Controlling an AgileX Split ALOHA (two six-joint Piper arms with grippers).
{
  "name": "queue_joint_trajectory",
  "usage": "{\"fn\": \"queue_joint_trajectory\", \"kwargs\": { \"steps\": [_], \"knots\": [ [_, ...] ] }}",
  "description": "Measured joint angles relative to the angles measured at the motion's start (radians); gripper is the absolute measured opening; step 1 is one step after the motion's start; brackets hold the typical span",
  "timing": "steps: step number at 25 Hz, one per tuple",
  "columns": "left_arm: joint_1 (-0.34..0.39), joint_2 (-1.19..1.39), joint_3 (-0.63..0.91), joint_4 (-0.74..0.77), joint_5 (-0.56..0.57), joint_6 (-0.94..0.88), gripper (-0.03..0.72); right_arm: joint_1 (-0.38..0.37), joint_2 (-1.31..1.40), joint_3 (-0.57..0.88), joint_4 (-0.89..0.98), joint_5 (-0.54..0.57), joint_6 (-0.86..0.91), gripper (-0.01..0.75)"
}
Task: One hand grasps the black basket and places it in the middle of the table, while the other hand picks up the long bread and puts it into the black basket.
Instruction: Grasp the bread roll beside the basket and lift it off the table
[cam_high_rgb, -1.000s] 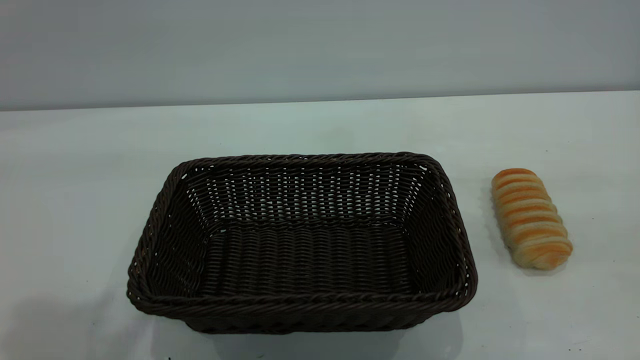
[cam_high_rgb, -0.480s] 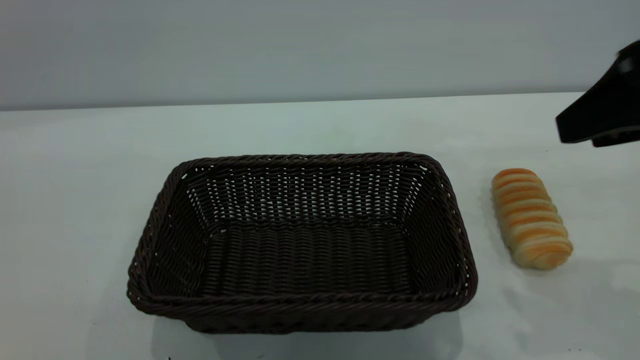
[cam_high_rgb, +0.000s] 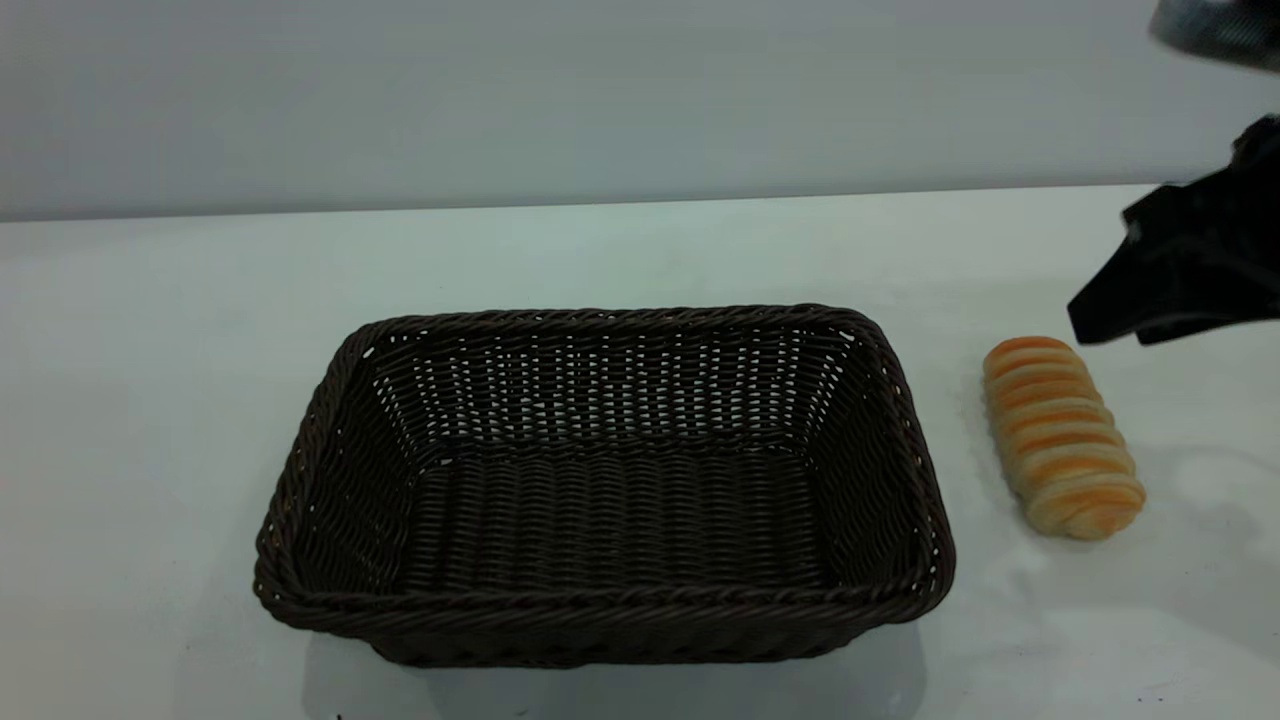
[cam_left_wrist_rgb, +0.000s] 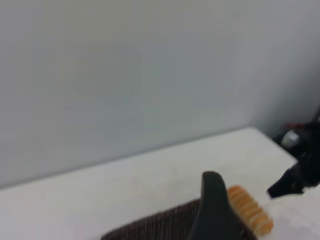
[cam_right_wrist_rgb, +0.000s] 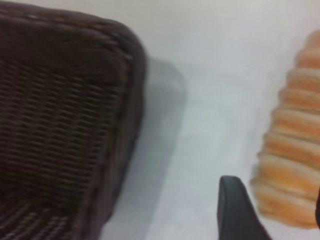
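Observation:
The black basket (cam_high_rgb: 600, 598) stands empty on the white table, near the middle. The long bread (cam_high_rgb: 1062, 436) lies on the table to the right of it, clear of the rim. My right gripper (cam_high_rgb: 1100, 320) hangs just above and to the right of the bread's far end, partly open and empty. In the right wrist view its fingers (cam_right_wrist_rgb: 235, 212) stand partly apart, with the bread (cam_right_wrist_rgb: 295, 165) ahead between them and the basket (cam_right_wrist_rgb: 65, 125) beside. My left gripper (cam_left_wrist_rgb: 215, 200) is outside the exterior view and shows only as a black tip in the left wrist view, with the bread (cam_left_wrist_rgb: 250, 212) and the right gripper (cam_left_wrist_rgb: 292, 182) beyond it.
The white table (cam_high_rgb: 640, 250) runs back to a grey wall. A strip of bare table separates the basket's right rim from the bread. Nothing else lies on the table.
My right gripper has come into the exterior view from the right edge and moved down and left, towards the far end of the bread. Basket and bread have not moved.

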Motion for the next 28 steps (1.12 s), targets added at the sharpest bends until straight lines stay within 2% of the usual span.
{"fn": "queue_joint_trajectory", "kwargs": {
  "steps": [7,18,20,23,25,28],
  "knots": [
    [0.0,-0.176,-0.001,-0.103,-0.02,0.04,0.594,0.0,0.158,-0.054,0.0,-0.1,-0.043,0.366],
    [0.0,-0.242,-0.002,-0.17,-0.032,0.172,0.591,0.0,0.359,-0.168,0.001,-0.122,-0.067,0.354],
    [0.0,-0.242,-0.002,-0.173,-0.042,0.178,0.589,0.0,0.376,-0.177,0.001,-0.122,-0.067,0.294],
    [0.0,-0.242,-0.002,-0.173,-0.058,0.181,0.588,0.0,0.385,-0.183,0.001,-0.125,-0.079,0.094],
    [0.0,-0.242,-0.002,-0.173,-0.06,0.185,0.588,0.0,0.385,-0.183,0.0,-0.127,-0.082,0.046],
    [0.0,-0.242,-0.002,-0.173,-0.066,0.195,0.586,0.0,0.361,-0.183,-0.012,-0.132,-0.082,0.034]
  ]
}}
